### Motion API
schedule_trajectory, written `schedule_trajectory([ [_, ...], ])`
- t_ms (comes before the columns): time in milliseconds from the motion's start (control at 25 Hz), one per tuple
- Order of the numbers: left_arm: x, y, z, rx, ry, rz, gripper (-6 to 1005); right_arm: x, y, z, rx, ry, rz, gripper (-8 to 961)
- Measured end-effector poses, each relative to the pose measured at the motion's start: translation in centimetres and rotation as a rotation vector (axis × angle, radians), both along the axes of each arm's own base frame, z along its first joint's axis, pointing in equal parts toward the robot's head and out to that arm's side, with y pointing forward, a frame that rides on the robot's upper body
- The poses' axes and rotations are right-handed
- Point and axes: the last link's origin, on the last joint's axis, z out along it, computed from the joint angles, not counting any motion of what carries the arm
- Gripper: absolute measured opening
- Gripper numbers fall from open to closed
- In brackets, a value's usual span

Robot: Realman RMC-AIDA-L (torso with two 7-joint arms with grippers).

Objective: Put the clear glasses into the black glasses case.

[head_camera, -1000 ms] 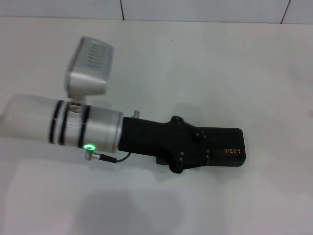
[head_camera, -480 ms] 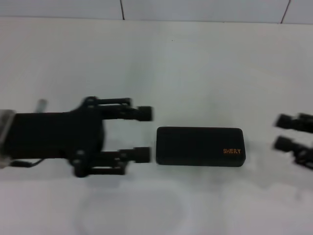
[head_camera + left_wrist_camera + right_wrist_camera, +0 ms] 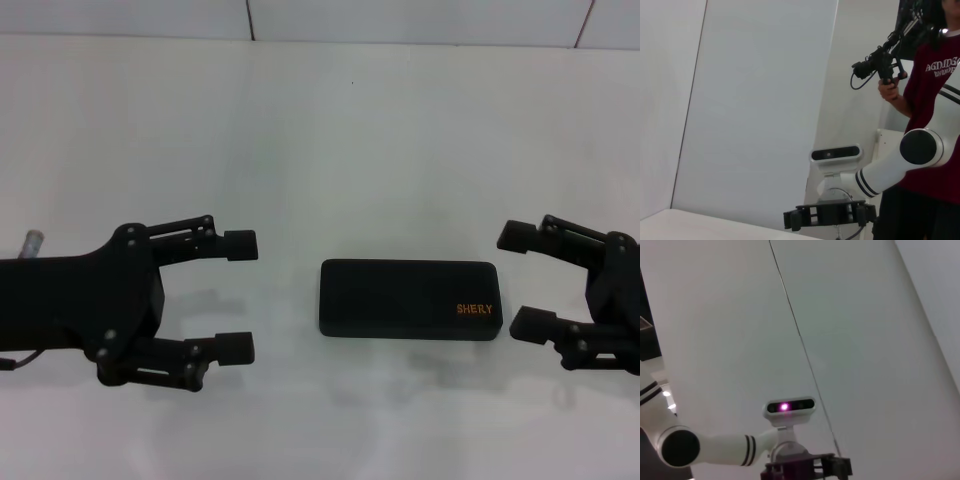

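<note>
- Currently black glasses case (image 3: 408, 300) lies closed between left gripper (image 3: 240, 296) and right gripper (image 3: 524, 281); both jaws released, empty.
- Clear glasses not visible.
- Risk: a one-sided push could slide the case.

Even, bright, diffuse light washes the white matte worktop (image 3: 330, 130), leaving only faint soft shadows beneath the flat matte black glasses case (image 3: 408, 300) and both black tools. The head view is slightly soft throughout. Wrist views show evenly lit pale walls, without glare.
</note>
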Motion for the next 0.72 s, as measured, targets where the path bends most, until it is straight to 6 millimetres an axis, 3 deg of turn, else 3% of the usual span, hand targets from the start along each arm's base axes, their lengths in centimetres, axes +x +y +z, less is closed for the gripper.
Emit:
schedule_trajectory([
  [120, -0.3, -0.2, 0.1, 0.003, 0.005, 0.004, 862, -0.8, 0.5, -0.7, -0.033, 0.002, 0.019, 800],
  [320, -0.5, -0.3, 0.2, 0.004, 0.009, 0.008, 876, -2.1, 1.6, -1.8, -0.074, -0.008, 0.043, 885],
  [720, -1.1, -0.3, 0.1, 0.013, 0.008, 0.018, 876, -3.2, 2.6, -2.3, -0.089, -0.026, 0.071, 886],
])
